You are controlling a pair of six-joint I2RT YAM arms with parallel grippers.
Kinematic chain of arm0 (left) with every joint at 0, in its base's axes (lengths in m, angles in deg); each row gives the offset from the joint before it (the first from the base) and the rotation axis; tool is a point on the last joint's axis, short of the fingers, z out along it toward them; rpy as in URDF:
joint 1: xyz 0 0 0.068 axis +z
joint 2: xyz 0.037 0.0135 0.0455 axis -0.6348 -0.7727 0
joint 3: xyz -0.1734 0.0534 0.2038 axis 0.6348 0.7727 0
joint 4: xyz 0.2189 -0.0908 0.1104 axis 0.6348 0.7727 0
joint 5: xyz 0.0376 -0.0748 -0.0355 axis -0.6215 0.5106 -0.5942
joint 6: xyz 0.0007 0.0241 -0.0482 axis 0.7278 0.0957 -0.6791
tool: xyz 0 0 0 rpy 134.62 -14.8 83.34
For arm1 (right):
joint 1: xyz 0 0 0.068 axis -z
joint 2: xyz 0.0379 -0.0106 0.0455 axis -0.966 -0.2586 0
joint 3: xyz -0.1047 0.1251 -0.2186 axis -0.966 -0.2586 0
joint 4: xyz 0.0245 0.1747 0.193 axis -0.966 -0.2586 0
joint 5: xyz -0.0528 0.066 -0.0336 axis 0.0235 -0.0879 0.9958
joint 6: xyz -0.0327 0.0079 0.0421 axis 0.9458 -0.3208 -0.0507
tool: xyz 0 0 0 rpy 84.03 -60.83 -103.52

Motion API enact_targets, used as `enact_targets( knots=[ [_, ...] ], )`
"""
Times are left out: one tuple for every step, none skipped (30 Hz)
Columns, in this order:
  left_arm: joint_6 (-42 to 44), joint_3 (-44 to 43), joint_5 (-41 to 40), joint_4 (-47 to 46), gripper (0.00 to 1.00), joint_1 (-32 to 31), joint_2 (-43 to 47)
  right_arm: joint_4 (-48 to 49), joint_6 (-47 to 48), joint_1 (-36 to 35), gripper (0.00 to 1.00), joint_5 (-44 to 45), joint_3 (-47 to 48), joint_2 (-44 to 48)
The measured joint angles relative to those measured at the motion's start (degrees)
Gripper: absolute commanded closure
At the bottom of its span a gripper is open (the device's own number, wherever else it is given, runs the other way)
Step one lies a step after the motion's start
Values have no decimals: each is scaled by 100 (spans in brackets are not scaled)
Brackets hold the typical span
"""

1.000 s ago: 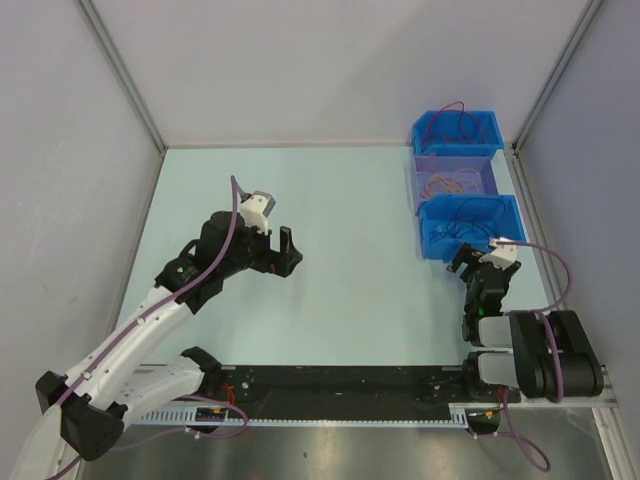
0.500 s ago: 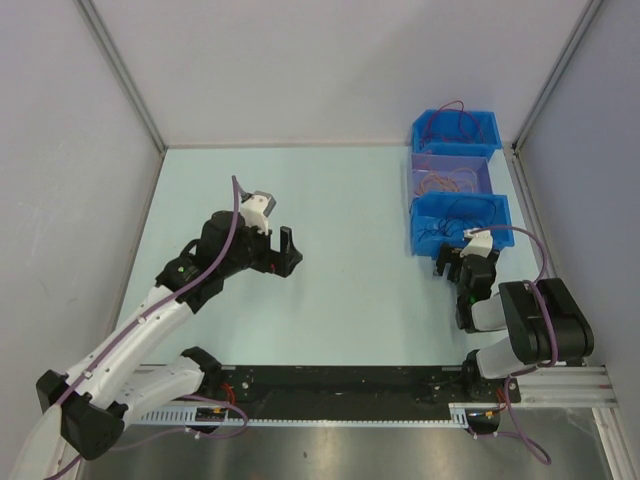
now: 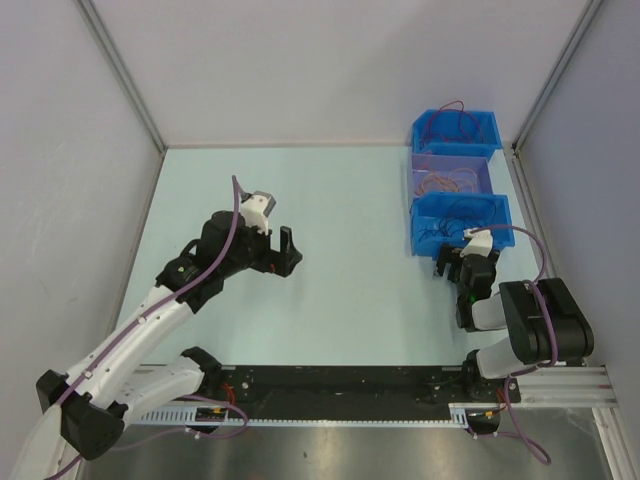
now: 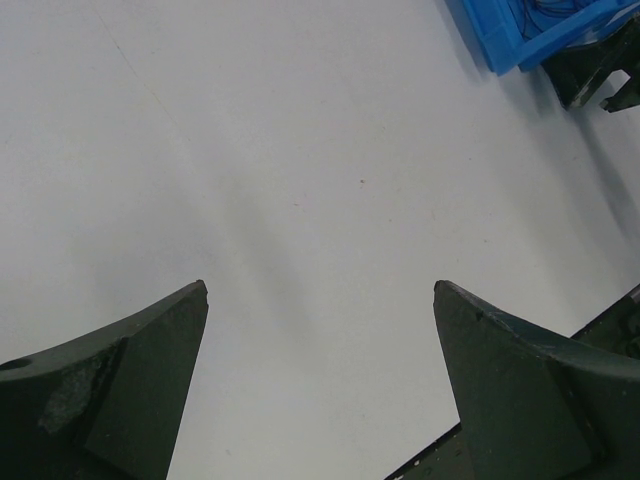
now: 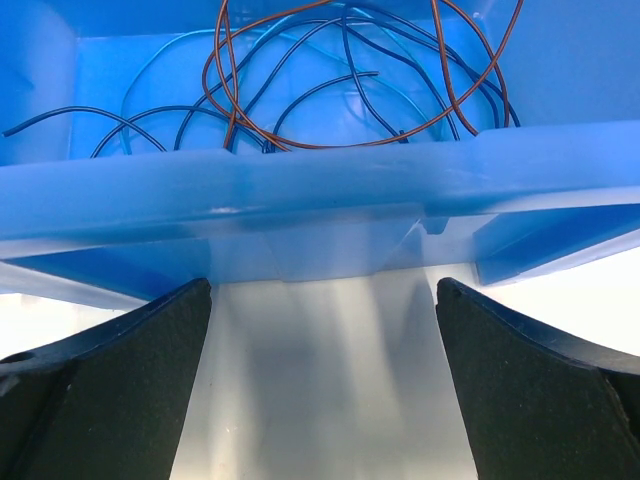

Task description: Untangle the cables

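Left claw [image 3: 281, 251]: mine, spread fully wide, nothing between the fingers. It hangs over bare tabletop [image 3: 350, 200] left of centre, well apart from the bins. In its own camera [image 4: 320, 290] I see only pale tabletop between the two dark fingertips.

Right claw [image 3: 450, 262]: also spread fully wide and empty. It sits just in front of the near blue bin [image 3: 500, 212], facing its front wall. In its own camera [image 5: 322, 285] pale tabletop fills the gap between the fingers, with that wall just beyond the fingertips; I cannot tell whether they touch it.

Cables [image 5: 345, 85]: a loose bunch inside the near blue bin, with a dark red loop lying over blue and black strands, all crossing one another.

Middle bin [image 3: 420, 176]: pale purple, between the two blue ones, with an orange cable [image 3: 446, 183] coiled inside.

Far blue bin [image 3: 485, 127]: holds a dark red cable [image 3: 449, 113] whose loop rises above the rim.

Bin row: three in a line at the right edge of the tabletop, each touching the next.
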Motion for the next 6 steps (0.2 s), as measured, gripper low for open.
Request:
enact_targets(
  knots=[
    [0, 0, -4, 2, 0, 0, 0, -11, 0, 0, 0, 0, 4, 0],
    [0, 0, -11, 2, 0, 0, 0, -24, 0, 0, 0, -2, 7, 0],
    [0, 0, -26, 0, 0, 0, 0, -28, 0, 7, 0, -15, 9, 0],
    [0, 0, -31, 2, 0, 0, 0, -33, 0, 15, 0, -26, 13, 0],
    [0, 0, -35, 2, 0, 0, 0, -44, 0, 26, 0, -48, 17, 0],
    [0, 0, -39, 2, 0, 0, 0, -48, 0, 42, 0, -74, 17, 0]
  ],
)
